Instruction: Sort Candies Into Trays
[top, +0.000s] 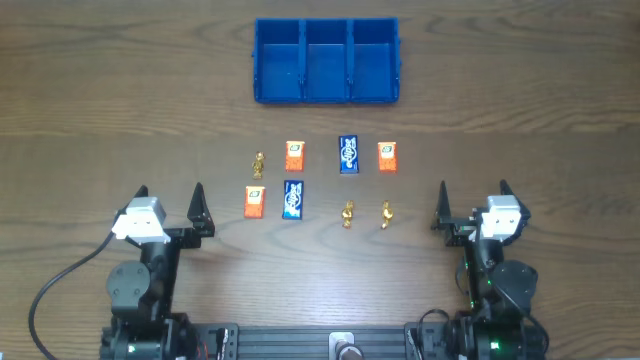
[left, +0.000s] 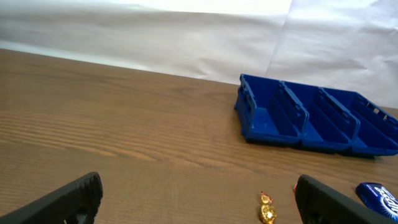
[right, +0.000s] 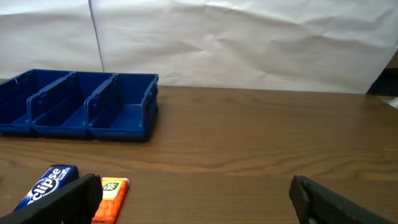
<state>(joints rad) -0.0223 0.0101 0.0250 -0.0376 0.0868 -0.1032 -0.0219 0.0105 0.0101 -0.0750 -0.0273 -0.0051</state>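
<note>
Tabletop (top: 100, 100) holds three orange boxes (top: 295, 155), two packs (top: 348, 154), maybe three sweets (top: 259, 164).

Two black arms (top: 150, 272), white wrist blocks (top: 140, 217), pointed black claw fingers (top: 201, 210), looping black cable (top: 40, 292)

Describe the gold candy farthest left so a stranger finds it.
Find the blue tray at the far side of the table. In the candy row nearest it, take the left end. That gold candy is its row's only gold one, beside an orange packet.
</note>
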